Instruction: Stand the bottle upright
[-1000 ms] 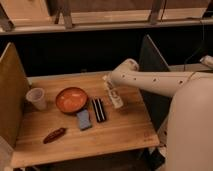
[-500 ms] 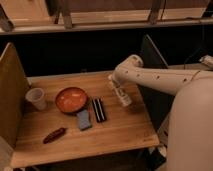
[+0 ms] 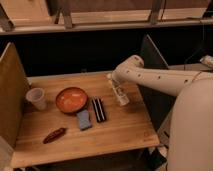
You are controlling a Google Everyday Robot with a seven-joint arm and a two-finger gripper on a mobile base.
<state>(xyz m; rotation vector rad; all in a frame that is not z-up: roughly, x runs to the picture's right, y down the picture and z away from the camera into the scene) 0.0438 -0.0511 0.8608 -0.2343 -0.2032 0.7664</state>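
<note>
My gripper (image 3: pixel 122 97) is the small cream-white thing at the right of the wooden table (image 3: pixel 125 135), just right of the black bar (image 3: pixel 98 109). It leans, with its lower end toward the front right, and I cannot tell whether that end touches the table. My gripper (image 3: pixel 116 86) comes down from the white arm on the right and is shut.
An orange bowl (image 3: pixel 71 99) sits mid-table, with a translucent cup (image 3: pixel 36 97) to its left. A blue sponge (image 3: pixel 84 119) lies beside the bar, and a red-brown pepper-like thing (image 3: pixel 54 135) lies front left. Upright panels flank the table at the left (image 3: pixel 12 95) and right (image 3: pixel 150 55).
The gripper has shifted slightly to the right and away from the black bar. The gripper's lean has changed a little. The other objects have not moved.
</note>
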